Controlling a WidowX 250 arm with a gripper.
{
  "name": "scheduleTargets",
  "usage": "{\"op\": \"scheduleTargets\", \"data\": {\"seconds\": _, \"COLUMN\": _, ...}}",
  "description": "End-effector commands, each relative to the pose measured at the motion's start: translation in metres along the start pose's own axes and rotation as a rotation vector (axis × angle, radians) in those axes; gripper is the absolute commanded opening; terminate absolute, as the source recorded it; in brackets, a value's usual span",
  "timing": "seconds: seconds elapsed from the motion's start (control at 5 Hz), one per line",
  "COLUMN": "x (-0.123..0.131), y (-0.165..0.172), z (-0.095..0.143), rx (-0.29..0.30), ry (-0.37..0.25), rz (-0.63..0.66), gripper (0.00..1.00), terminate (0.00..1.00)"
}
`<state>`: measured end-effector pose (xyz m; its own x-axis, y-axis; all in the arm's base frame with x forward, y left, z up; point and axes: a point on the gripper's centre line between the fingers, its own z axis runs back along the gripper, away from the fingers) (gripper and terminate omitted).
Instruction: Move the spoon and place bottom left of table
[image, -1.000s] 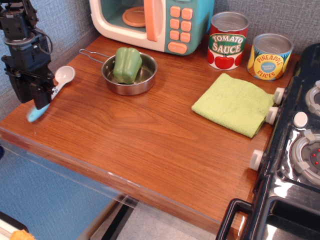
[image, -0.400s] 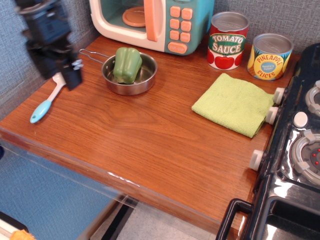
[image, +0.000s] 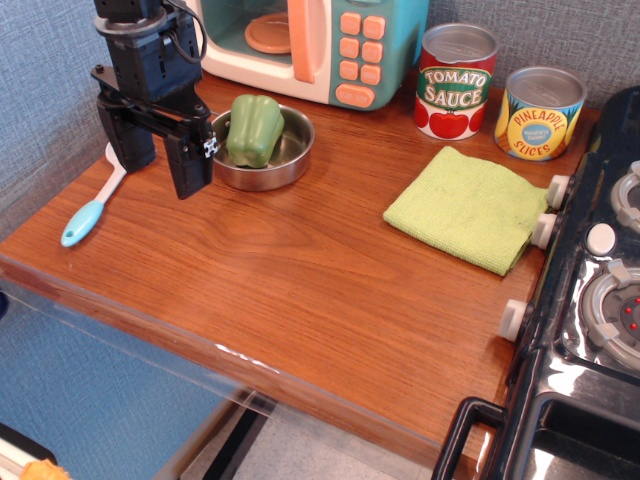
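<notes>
Your gripper (image: 160, 160) has let go of the spoon (image: 95, 198) and swung away toward the pan (image: 262, 150); its fingers now hang spread apart with nothing between them, above the wood. The spoon lies flat near the left edge of the table (image: 300, 270), blue handle pointing toward the front left corner. A second ago it was still held, so the placing looks done.
</notes>
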<state>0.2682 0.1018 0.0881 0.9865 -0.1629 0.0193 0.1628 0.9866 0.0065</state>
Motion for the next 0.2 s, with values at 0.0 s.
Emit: {"op": "scheduleTargets", "data": {"seconds": 0.0, "x": -0.0022, "y": 0.0021, "z": 0.0161, "rx": 0.016, "ry": -0.03, "rz": 0.004, "gripper": 1.0, "terminate": 1.0}}
